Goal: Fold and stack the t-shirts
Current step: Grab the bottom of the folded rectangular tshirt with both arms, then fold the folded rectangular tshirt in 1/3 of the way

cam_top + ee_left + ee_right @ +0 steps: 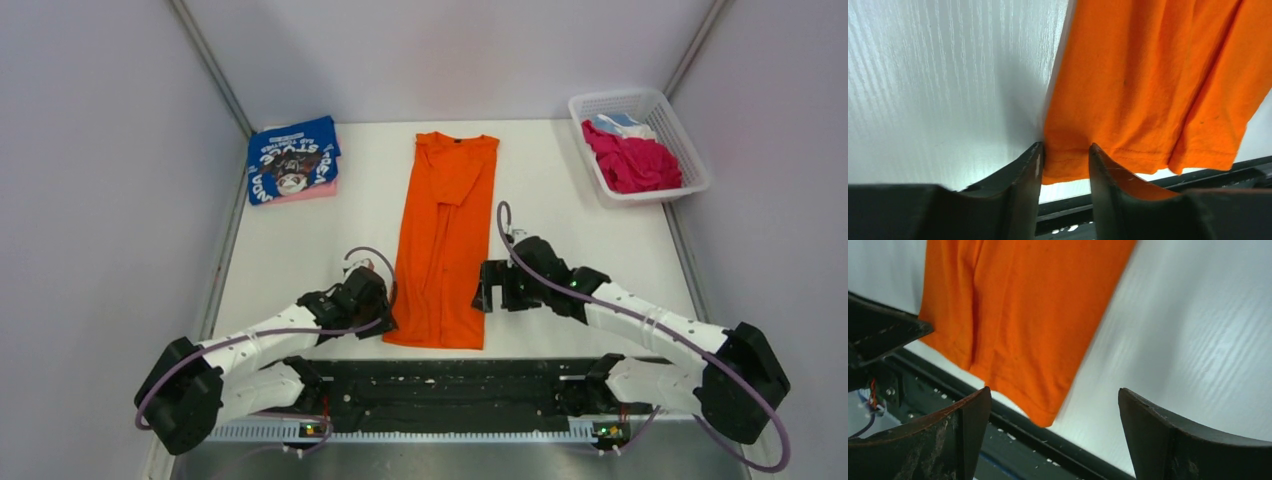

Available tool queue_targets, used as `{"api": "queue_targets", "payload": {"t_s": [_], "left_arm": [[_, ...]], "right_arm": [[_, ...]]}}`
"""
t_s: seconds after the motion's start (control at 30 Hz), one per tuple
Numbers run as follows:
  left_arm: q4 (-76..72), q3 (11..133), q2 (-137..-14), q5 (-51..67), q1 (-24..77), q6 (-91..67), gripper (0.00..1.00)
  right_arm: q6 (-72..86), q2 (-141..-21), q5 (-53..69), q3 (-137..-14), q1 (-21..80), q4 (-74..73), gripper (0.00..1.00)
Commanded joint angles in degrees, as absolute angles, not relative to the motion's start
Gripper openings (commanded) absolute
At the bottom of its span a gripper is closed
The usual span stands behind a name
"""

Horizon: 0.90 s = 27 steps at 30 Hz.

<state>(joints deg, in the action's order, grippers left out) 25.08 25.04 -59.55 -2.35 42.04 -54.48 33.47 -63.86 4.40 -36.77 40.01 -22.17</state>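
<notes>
The orange t-shirt [445,240] lies flat down the middle of the white table [580,260], folded lengthwise into a long strip, with its collar at 12 o'clock and its stitched hem at 6 o'clock, just short of the black rail [450,385] along the near edge. Bare wood-grained tabletop runs on both long sides of it, toward 9 and toward 3 o'clock, up to the grey walls. The left gripper [1066,152] is at the hem's 7 o'clock corner. Its dark curved fingers [1024,170] are half-parted, one at the shirt's folded edge and the other over the cloth. The hem lies between them and a gap shows, so nothing is pinched yet. The right gripper [1053,392] stands spread wide near the hem's 5 o'clock corner, holding nothing; it does not touch the table. The cloth is soft matte knit with a few shallow creases. At 10 o'clock a folded blue t-shirt [292,158] with white lettering rests on a pink one [310,192]. At 2 o'clock a white lattice basket [690,150] holds crumpled magenta [632,160] and light-blue [625,122] shirts.
</notes>
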Motion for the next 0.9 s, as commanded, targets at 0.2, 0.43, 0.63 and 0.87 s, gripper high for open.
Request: {"api": "queue_targets", "payload": {"t_s": [0.2, 0.43, 0.63, 0.87], "left_arm": [[26.1, 23.6, -63.5, -1.9, 41.4, -52.1, 0.0], [26.0, 22.8, -63.3, 2.4, 41.5, -53.1, 0.0], [26.3, 19.9, -58.7, 4.2, 41.5, -57.1, 0.0], [27.7, 17.1, -51.5, 5.7, 44.8, -62.9, 0.0]], "right_arm": [[46.8, -65.4, 2.0, -31.9, 53.5, -17.4, 0.84], [49.4, -71.1, 1.5, -30.6, 57.5, -15.1, 0.61], [50.9, -72.7, -2.0, -29.6, 58.7, -15.6, 0.36], [52.9, -66.3, -0.9, -26.2, 60.4, -15.4, 0.08]]}}
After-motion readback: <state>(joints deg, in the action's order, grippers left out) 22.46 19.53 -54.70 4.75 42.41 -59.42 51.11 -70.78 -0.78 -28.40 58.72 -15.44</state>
